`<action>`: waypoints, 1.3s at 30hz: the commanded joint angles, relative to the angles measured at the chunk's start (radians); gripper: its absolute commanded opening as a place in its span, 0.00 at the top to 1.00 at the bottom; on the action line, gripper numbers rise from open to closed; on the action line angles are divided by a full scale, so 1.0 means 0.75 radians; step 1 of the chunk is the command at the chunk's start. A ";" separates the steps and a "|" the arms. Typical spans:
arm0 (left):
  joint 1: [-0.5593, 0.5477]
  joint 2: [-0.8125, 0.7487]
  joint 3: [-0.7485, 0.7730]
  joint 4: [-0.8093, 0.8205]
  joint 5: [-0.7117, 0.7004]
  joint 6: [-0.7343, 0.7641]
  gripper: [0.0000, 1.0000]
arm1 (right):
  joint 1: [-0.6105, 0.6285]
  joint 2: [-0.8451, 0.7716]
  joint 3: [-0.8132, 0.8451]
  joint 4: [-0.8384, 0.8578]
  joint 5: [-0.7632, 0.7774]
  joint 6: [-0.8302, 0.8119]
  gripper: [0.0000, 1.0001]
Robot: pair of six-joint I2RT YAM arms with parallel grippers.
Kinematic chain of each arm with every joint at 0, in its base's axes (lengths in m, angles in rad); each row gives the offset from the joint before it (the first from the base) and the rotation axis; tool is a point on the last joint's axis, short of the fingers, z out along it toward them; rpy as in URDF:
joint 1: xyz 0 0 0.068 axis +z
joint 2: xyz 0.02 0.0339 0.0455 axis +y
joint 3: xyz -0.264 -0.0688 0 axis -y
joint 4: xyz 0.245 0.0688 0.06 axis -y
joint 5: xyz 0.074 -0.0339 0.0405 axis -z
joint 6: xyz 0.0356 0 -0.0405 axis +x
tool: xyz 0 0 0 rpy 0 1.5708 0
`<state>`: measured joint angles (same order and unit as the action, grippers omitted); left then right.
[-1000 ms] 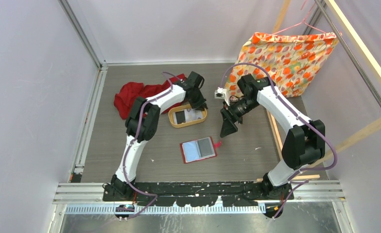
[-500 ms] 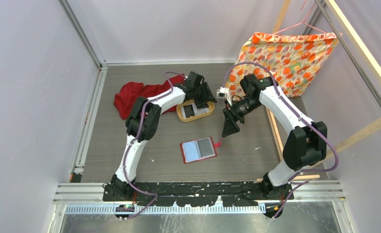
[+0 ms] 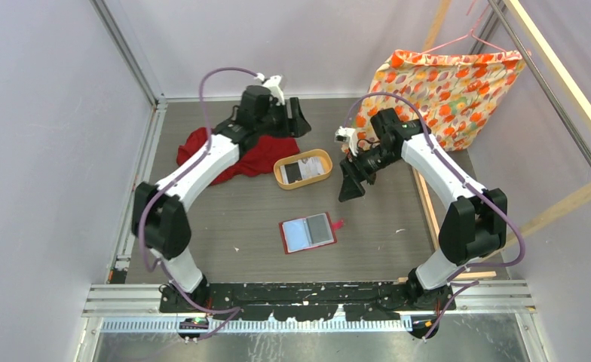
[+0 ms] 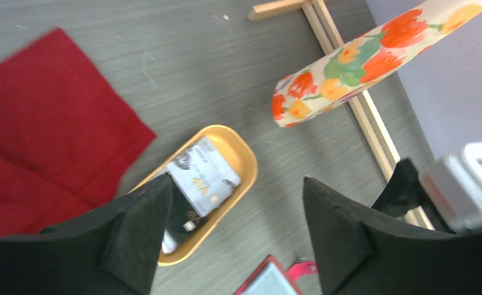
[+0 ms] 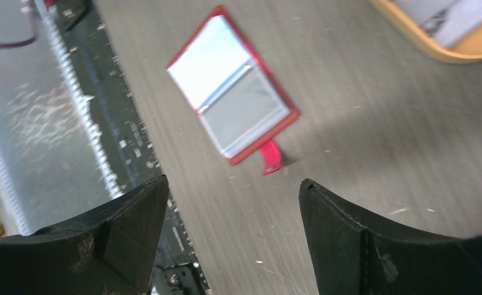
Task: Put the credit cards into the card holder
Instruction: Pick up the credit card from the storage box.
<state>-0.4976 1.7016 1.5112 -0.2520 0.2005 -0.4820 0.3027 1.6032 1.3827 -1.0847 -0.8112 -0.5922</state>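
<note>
The credit cards lie in an oval tan tray: a pale printed card and a dark one partly under it. The card holder, a red wallet, lies open and flat nearer the arm bases, its snap tab pointing right. My left gripper hangs high over the back of the table, behind the tray, open and empty. My right gripper hovers just right of the tray, open and empty, looking down toward the wallet.
A crumpled red cloth lies left of the tray. A floral cloth on a pink hanger hangs at the back right. Wooden slats run along the right side of the floor.
My left gripper opened, let go in the tray and swung up and back from it. The tray now sits a little farther right and back. The right gripper barely moved.
</note>
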 commanded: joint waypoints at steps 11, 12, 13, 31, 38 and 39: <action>0.528 -0.501 -0.442 -0.176 -0.046 0.145 0.00 | 0.309 0.505 0.591 0.384 0.830 0.992 0.18; 0.527 -0.547 -0.482 -0.147 -0.078 0.175 0.00 | 0.314 0.542 0.626 0.383 0.864 1.035 0.18; 0.528 -0.588 -0.519 -0.108 -0.095 0.201 0.00 | 0.320 0.581 0.658 0.377 0.894 1.062 0.17; 0.526 -0.555 -0.583 -0.059 0.142 0.257 0.00 | 0.386 0.892 0.868 0.359 1.181 1.178 0.16; 0.526 -0.549 -0.579 -0.059 0.174 0.242 0.00 | 0.404 0.942 0.880 0.351 1.248 1.161 0.19; 0.526 -0.546 -0.578 -0.058 0.178 0.239 0.00 | 0.404 0.951 0.884 0.348 1.245 1.158 0.20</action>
<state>-0.1036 1.2903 1.0576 -0.3233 0.2985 -0.3065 0.5957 2.3112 2.0010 -0.8181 0.0837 0.2726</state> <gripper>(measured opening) 0.996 0.806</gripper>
